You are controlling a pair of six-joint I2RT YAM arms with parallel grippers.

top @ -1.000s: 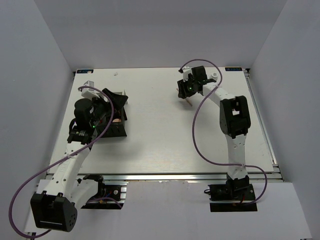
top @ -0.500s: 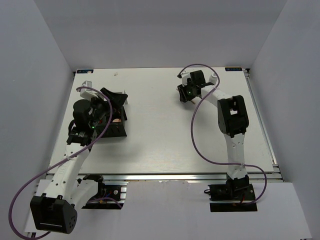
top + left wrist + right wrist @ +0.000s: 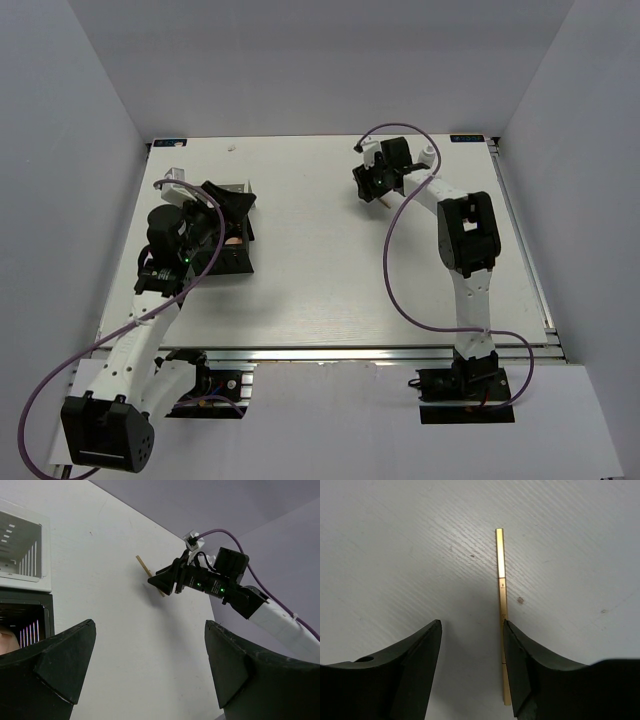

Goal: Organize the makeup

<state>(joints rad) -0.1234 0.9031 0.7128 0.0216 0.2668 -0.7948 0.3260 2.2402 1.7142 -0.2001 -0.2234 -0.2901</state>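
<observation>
The right gripper (image 3: pixel 471 630) stands spread over the far part of the counter (image 3: pixel 320 290), pinching nothing. In its wrist view a thin wooden stick (image 3: pixel 501 595) lies flat on the counter. It is not centred in the gap. It runs along the inner edge of the finger on the right of that view (image 3: pixel 520 665), and its near end stays in view just beside that finger.

The step in hand looks like picking this stick up. Closing from here would probably shove the stick sideways or roll it rather than trap it. A better move is to shift the gripper a little toward the stick so it sits midway between the fingers. The fingertips should come right down to the surface, because the stick is very thin and lies flat. Closing slowly would let both pads meet it at once. Gripping near the middle of its length would keep it from tipping on the way across.

The left gripper (image 3: pixel 150 625) is spread wide and also holds nothing. It hangs above the black organizer box (image 3: pixel 240 262) on the left side of the counter, well apart from the stick. Something peach-pink (image 3: pixel 233 240) shows inside the box. The box's inner layout is mostly hidden by the left arm, so which compartment suits the stick cannot be told. The carry should pass clear of that arm
</observation>
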